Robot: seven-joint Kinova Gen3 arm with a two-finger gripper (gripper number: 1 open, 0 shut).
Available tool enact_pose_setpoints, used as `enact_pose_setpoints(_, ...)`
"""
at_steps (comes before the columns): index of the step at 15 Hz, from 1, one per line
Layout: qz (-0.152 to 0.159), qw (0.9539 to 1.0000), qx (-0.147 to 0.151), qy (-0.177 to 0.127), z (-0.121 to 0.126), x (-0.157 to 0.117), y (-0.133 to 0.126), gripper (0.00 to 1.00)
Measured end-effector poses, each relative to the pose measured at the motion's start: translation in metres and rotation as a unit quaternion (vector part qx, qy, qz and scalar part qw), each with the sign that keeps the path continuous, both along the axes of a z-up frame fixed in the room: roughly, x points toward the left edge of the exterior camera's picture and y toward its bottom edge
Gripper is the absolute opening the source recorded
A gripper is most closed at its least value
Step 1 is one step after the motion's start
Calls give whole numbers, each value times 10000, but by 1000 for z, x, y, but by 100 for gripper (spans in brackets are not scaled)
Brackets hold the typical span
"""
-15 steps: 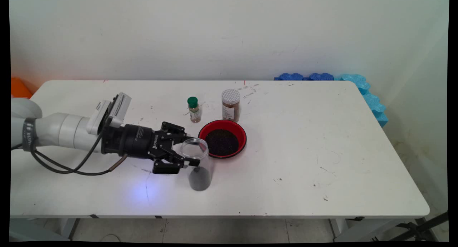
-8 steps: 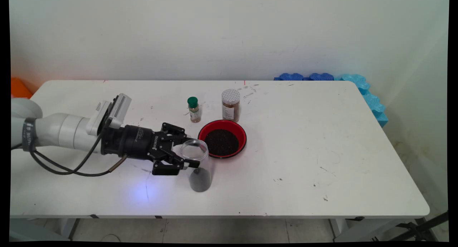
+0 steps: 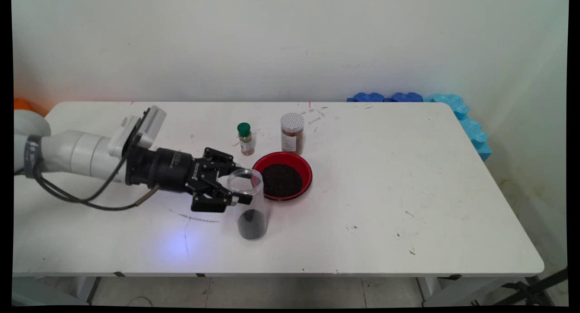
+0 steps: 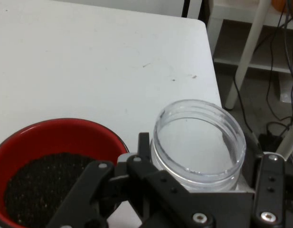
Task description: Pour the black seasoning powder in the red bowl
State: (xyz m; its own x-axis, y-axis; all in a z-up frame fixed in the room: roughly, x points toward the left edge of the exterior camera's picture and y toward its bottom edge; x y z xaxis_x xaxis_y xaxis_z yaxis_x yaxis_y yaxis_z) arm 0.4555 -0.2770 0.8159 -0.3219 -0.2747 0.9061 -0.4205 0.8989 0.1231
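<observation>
A clear plastic jar (image 3: 248,204) with dark grains in its bottom stands upright just left of a red bowl (image 3: 282,156). My gripper (image 3: 244,187) reaches in from the left and is shut on the jar near its open rim. In the hand view the jar's open mouth (image 4: 198,142) sits between the fingers of the gripper (image 4: 208,164), one finger (image 4: 144,145) pressed against its left side. The red bowl (image 4: 51,135) lies at the lower left there, filled with dark grains.
Behind the bowl stand a small green-capped spice bottle (image 3: 245,138) and a silver-lidded spice jar (image 3: 292,133). Blue foam pieces (image 3: 453,107) lie along the table's far right corner. The table edge and chair legs (image 4: 250,52) show in the hand view.
The gripper and the jar it holds have risen slightly and shifted a little to the left; the wrist has lifted with them. The bowl and the bottles have stayed put.
</observation>
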Motion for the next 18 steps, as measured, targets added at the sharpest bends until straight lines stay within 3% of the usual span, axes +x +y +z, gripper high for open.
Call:
enact_pose_setpoints(10,-65,9975,661,254,39,3,-28,0)
enact_pose_setpoints(18,-2,9898,1352,454,62,0,-67,0)
